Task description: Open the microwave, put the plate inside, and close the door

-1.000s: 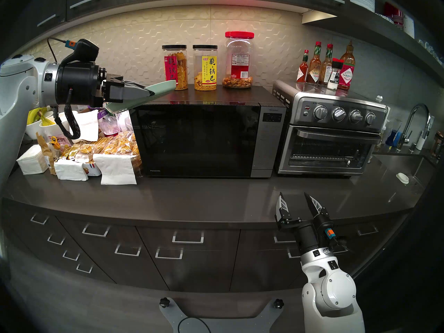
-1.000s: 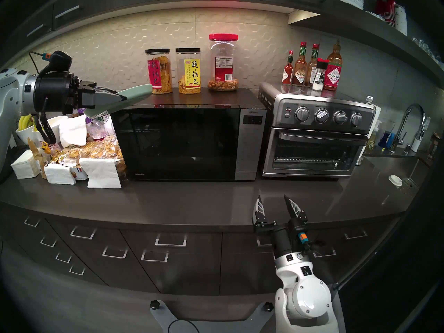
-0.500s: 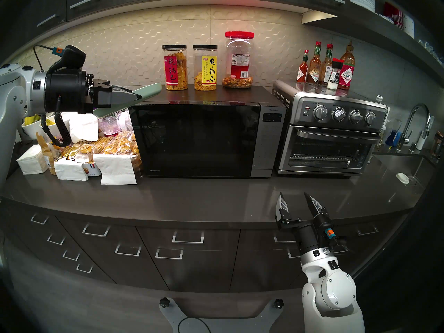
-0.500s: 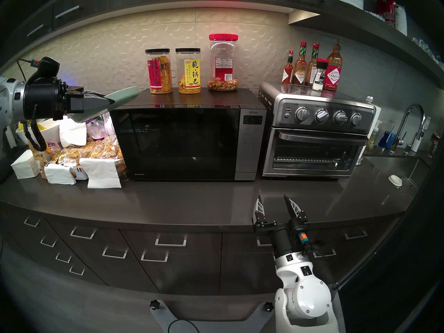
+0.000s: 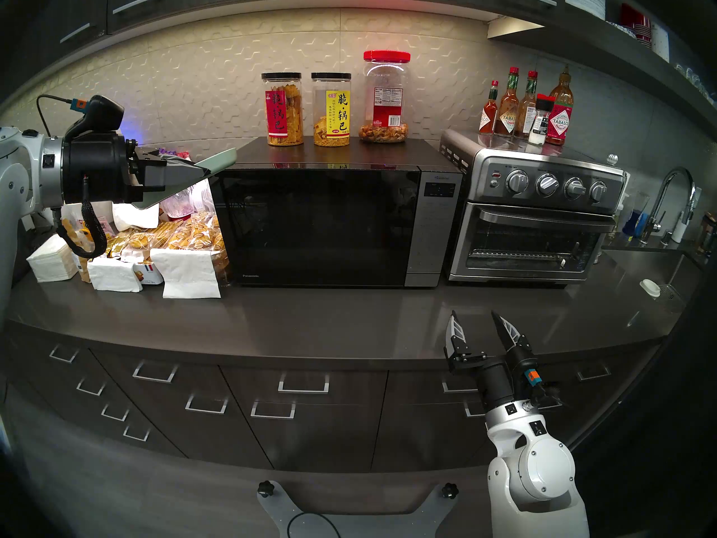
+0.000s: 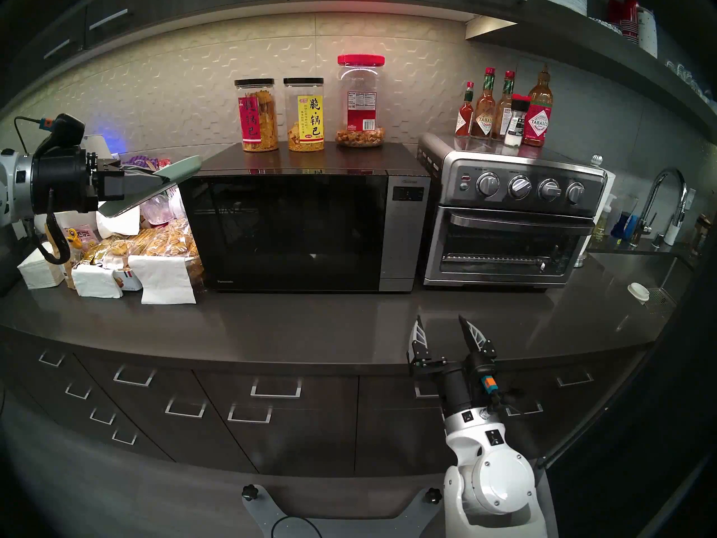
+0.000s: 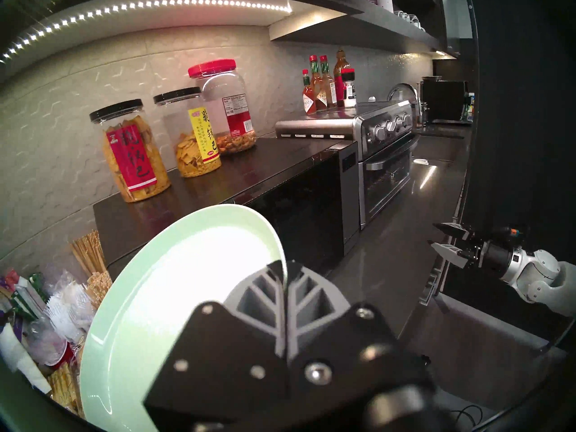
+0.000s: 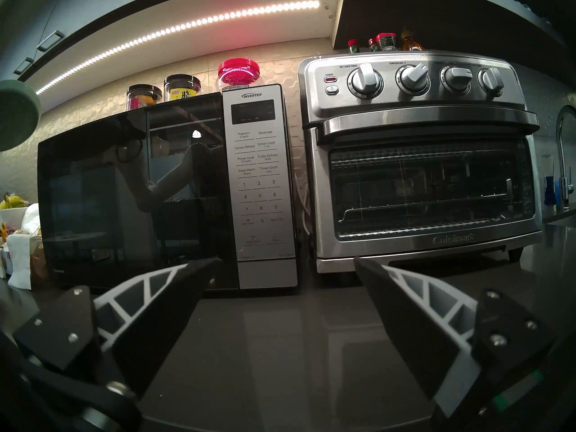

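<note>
Right now the left gripper (image 5: 201, 171) is clenching the plate (image 5: 221, 161) up left of the microwave (image 5: 329, 222), while the right gripper (image 5: 475, 323), jaws released, is sitting nearer its shut door (image 5: 316, 226).

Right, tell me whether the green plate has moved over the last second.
Yes. In the head view the plate, held by the left gripper, has slid leftward and slightly down: its far edge reached the red-label jar before and now stops at the microwave's left top corner.
</note>
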`<action>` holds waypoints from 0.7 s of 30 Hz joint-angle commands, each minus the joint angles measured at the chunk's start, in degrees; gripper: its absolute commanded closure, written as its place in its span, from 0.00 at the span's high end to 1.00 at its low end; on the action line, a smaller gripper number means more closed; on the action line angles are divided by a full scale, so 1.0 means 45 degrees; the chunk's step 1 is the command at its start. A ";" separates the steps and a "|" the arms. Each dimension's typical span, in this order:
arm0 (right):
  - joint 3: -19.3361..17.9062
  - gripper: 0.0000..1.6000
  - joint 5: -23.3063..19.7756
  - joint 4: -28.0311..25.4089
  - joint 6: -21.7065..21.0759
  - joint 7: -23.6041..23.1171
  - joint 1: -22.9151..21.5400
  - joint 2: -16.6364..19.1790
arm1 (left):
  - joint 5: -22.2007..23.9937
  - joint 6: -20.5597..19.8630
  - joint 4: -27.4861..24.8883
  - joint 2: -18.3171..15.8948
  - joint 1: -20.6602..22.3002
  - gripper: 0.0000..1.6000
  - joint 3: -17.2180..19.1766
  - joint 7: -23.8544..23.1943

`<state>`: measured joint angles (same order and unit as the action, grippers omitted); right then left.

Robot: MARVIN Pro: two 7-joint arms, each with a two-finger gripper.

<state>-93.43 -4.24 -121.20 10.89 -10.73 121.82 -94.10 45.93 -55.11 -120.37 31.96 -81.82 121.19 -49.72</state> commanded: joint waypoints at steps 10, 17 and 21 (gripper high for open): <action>-0.0008 1.00 0.0002 -0.0308 0.0047 -0.0029 -0.0038 0.0031 | -0.0056 0.0823 -0.0821 0.0656 -0.2594 0.00 0.2529 -0.1464; -0.0008 1.00 0.0002 -0.0315 0.0041 -0.0030 -0.0034 0.0031 | -0.0155 0.1569 -0.0624 0.0374 -0.2805 0.00 0.2521 -0.1776; -0.0008 1.00 0.0002 -0.0316 0.0040 -0.0030 -0.0033 0.0032 | -0.0241 0.1714 -0.0527 0.0248 -0.2820 0.00 0.2497 -0.1910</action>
<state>-93.43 -4.24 -121.22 10.88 -10.74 121.82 -94.10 45.16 -49.79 -123.49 34.53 -93.64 131.55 -54.63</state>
